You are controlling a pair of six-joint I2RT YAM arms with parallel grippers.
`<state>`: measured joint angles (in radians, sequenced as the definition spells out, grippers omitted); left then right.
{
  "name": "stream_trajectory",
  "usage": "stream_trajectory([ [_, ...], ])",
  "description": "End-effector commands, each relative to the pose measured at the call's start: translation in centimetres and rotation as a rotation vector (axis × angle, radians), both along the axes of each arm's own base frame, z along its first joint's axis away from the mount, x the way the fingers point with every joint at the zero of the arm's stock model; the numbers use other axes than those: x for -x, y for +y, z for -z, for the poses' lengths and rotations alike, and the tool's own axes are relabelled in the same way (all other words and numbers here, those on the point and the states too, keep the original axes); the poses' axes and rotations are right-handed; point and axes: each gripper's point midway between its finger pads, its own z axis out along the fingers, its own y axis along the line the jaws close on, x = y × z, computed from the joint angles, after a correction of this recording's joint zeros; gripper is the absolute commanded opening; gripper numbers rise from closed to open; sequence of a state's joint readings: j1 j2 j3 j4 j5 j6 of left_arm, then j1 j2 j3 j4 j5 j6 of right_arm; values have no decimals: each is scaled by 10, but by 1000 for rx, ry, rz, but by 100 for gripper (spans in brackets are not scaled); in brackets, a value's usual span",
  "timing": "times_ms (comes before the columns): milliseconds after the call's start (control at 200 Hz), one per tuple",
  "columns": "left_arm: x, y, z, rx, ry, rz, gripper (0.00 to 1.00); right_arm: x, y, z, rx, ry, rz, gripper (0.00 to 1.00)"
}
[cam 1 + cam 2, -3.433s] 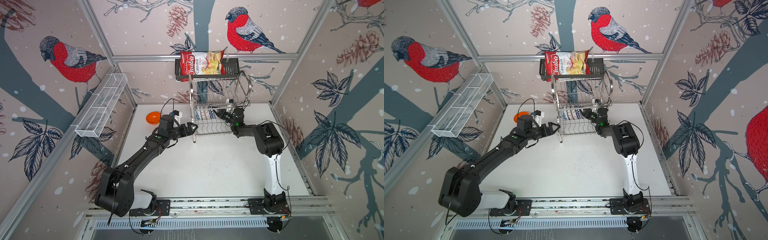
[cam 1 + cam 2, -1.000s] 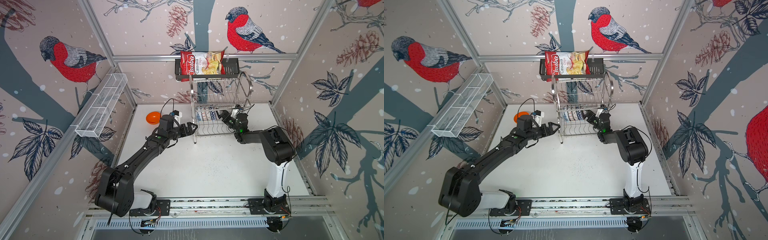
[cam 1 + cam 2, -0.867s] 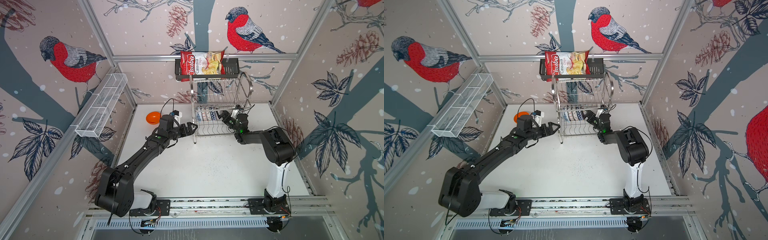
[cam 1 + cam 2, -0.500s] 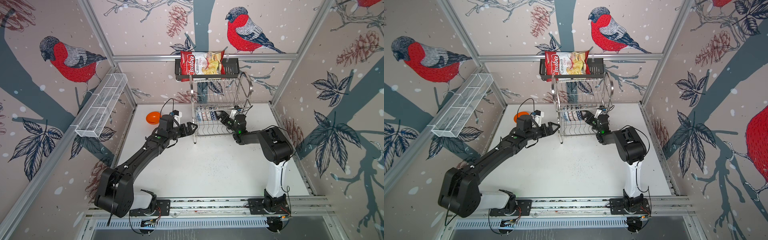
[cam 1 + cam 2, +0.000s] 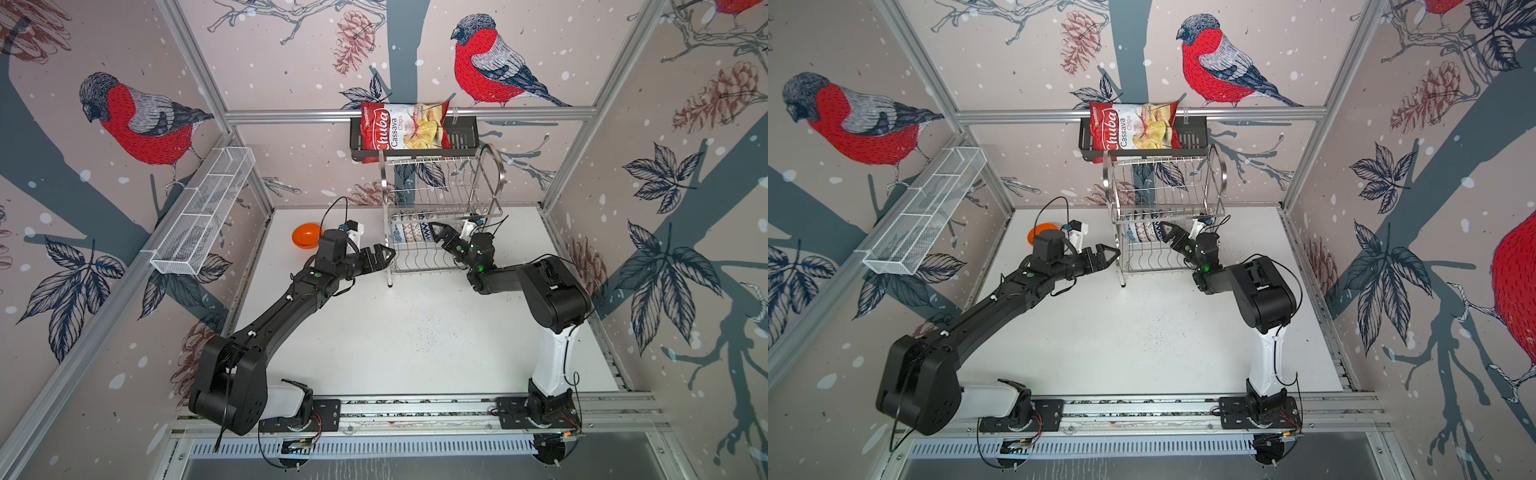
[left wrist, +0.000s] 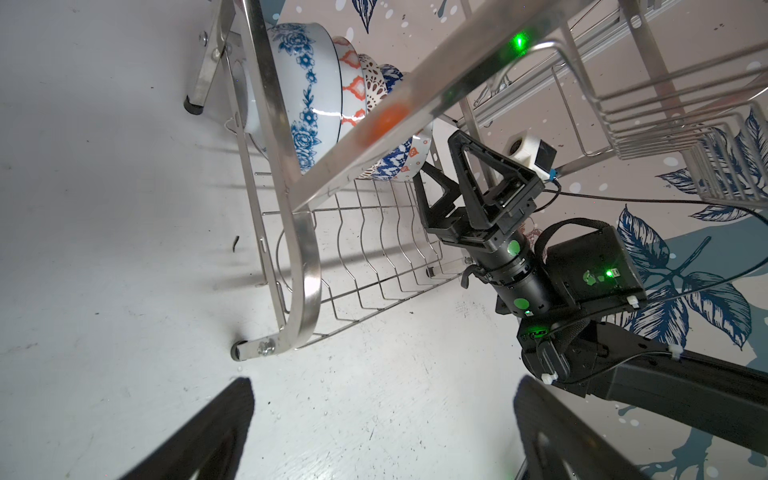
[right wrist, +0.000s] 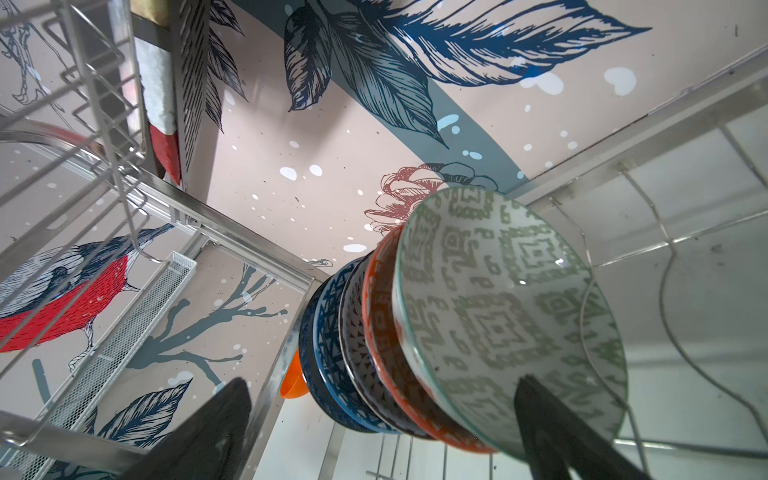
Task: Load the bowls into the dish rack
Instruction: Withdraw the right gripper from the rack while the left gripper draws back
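Shiny steel-wire two-tier dish rack (image 5: 415, 262) on white table (image 5: 395, 340). Five patterned round bowls (image 5: 409, 230) on edge in rack's lower tier, grey-green patterned bowl (image 7: 511, 316) at the row's end nearest right claw (image 5: 438, 235). That claw apart, empty, inside lower tier beside that bowl; contact unclear. Plain glossy orange bowl (image 5: 306, 236) on table left of rack. Apart and empty too: left claw (image 5: 384, 257), just beside rack's left end frame.

Pale pink wallpaper (image 5: 291, 62) printed with red-breasted bullfinches (image 5: 141, 124), pine cones, dark leaves and grey-blue branches covers the back and side walls. Aluminium bars (image 5: 291, 116) frame the panels. A long white mesh basket (image 5: 203, 212) hangs on the left wall. A black shelf (image 5: 461, 137) on the back bar holds a chips bag (image 5: 399, 131). The white floor (image 5: 415, 332) is evenly lit and dotted with dark specks.
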<state>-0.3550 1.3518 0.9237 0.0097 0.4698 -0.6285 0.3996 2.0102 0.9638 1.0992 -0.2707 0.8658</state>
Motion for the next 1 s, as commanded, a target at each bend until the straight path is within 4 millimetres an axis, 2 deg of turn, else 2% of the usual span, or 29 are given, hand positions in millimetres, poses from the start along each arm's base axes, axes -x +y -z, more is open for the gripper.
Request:
stream_trajectory([
  [0, -2, 0, -9, 9, -32, 3, 98, 4, -1, -15, -11, -50, 4, 100],
  [395, -1, 0, -10, 9, -35, 3, 98, 20, -6, -20, -10, -54, 17, 99],
  [995, -6, 4, -3, -23, -26, -17, 98, 59, -16, -37, 76, -64, 39, 99],
])
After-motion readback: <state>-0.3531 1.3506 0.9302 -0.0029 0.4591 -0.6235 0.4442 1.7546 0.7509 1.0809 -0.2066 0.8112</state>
